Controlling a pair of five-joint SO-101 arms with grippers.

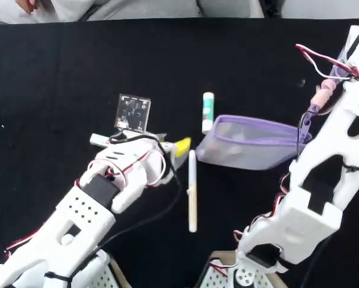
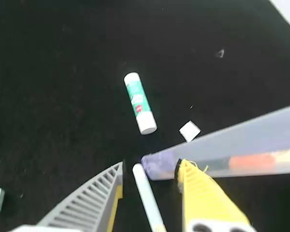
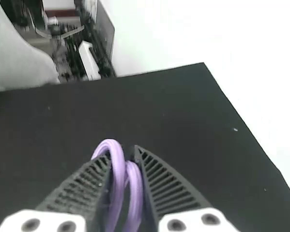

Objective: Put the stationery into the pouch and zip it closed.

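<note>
1. Okay, two arms, one per side of the black cloth-covered bench (image 1: 59, 72), with open cloth between their bases.
2. Left pincer (image 2: 149, 166): one grey ribbed finger and one yellow finger, spread apart and gripping nothing. They straddle the far tip of the pen.
3. One pen (image 1: 192, 192), a slim white and cream stick. It lies flat between the arms, pointing away from them, and its far tip nearly meets the pouch corner.
4. One pouch (image 1: 251, 144), made of soft translucent purple plastic and wedge-shaped. It sits just right of the pen tip, its right end raised toward the right arm. One orange-red item (image 2: 246, 162) shows through its wall.
5. Right pincer (image 3: 121, 155): two dark ribbed fingers clamped on the pouch's purple loop (image 3: 111, 147), held up off the bench.
6. One white block (image 1: 98, 141), small and flat, on the far side of the left arm's wrist.
7. One white scrap (image 2: 189, 131), tiny and square, between the pouch and the glue stick.
8. One glue stick (image 1: 208, 112), a white cylinder with a green label. It lies flat just beyond the pouch's left corner, apart from it.
9. One square board (image 1: 133, 113), thin and pale-rimmed, left of the glue stick.
10. Beyond that, bare black cloth runs to the far edge.
</note>
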